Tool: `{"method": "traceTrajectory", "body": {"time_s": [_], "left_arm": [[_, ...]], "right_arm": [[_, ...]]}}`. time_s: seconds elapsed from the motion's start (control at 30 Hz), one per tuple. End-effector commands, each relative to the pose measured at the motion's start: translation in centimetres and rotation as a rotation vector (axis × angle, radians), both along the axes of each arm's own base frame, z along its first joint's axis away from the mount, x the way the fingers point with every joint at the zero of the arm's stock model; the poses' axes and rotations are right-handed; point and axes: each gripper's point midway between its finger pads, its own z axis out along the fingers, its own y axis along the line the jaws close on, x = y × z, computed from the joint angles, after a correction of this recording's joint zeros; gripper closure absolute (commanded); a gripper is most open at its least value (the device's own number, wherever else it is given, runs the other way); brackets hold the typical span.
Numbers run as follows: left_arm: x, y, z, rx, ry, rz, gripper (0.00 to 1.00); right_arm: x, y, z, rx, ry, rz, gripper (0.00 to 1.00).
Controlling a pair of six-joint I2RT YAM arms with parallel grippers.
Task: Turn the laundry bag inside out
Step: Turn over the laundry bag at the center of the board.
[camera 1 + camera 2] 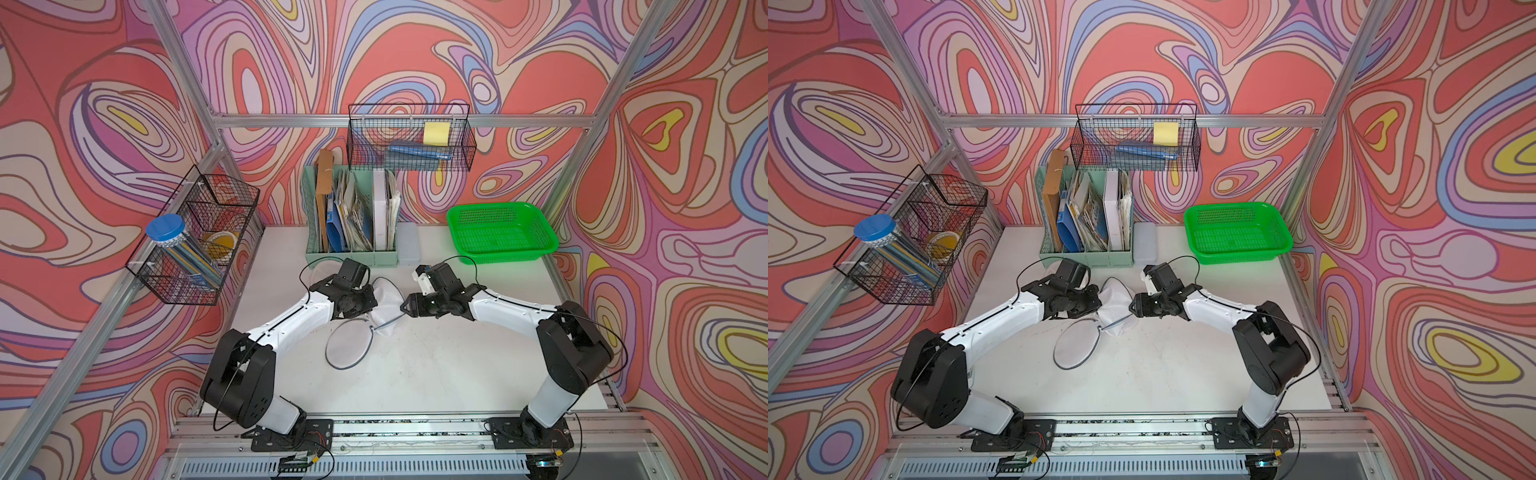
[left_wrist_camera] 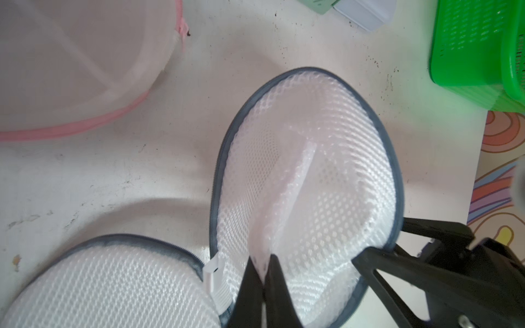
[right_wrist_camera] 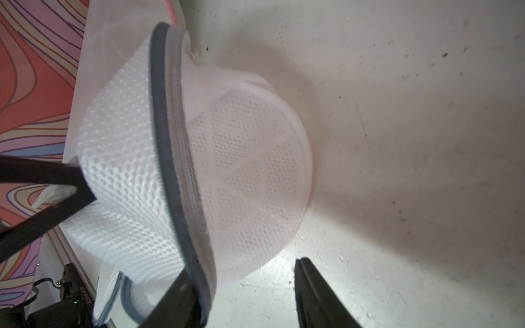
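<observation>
item: laundry bag [image 1: 384, 305], white mesh, grey zip rim.
location: on the table [image 1: 415, 374] just in front of the file rack [image 1: 351, 253], between the 2 grippers. its round flap [image 1: 347, 347] lies flat, farther from the rack.
left gripper [image 2: 262, 269]: reaches into the raised cup, fingers together, clamped on an inner seam strip, likely to draw the lining out through the mouth.
right gripper [image 3: 244, 269]: jaws apart, 1 finger against the grey rim, the other clear of the mesh. probably placed to steady the rim.
status: inversion judged not yet done.
nearby: green basket [image 1: 503, 232], beside the rack on the right arm's side.
</observation>
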Motion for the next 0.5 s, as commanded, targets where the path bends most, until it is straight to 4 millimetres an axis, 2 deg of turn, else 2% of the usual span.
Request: {"method": "traceTrajectory", "body": {"time_s": [0.0, 0.03, 0.07, 0.1, 0.17, 0.23, 0.3, 0.4, 0.47], "left_arm": [[1.0, -0.4, 0.1, -0.004, -0.018, -0.010, 0.92], [1.1, -0.3, 0.2, 0.011, -0.014, -0.020, 0.74], [1.1, -0.1, 0.3, 0.030, -0.012, -0.027, 0.62], [1.1, 0.2, 0.5, 0.051, -0.011, -0.029, 0.55], [1.0, 0.8, 1.1, 0.094, -0.011, -0.034, 0.52], [1.0, 1.7, 2.0, 0.144, -0.012, -0.031, 0.38], [0.9, 1.9, 3.2, 0.163, -0.021, -0.043, 0.37], [0.7, 0.4, 4.8, 0.102, -0.026, -0.091, 0.35], [0.5, -0.8, 5.0, 0.093, -0.003, -0.128, 0.34]], "right_arm": [[0.6, -1.6, 2.7, 0.122, -0.039, -0.062, 0.41], [0.7, -2.0, 3.0, 0.152, -0.043, -0.075, 0.38], [0.8, -2.2, 3.0, 0.168, -0.041, -0.084, 0.38], [0.7, -2.3, 3.0, 0.178, -0.037, -0.081, 0.37], [0.8, -2.0, 3.3, 0.204, -0.041, -0.071, 0.36], [1.0, -1.9, 3.7, 0.230, -0.049, -0.075, 0.35], [1.4, -2.1, 3.7, 0.243, -0.059, -0.098, 0.35], [2.0, -1.7, 2.2, 0.232, -0.013, -0.104, 0.57], [2.4, -1.0, 1.5, 0.265, 0.017, -0.096, 0.71]]}}
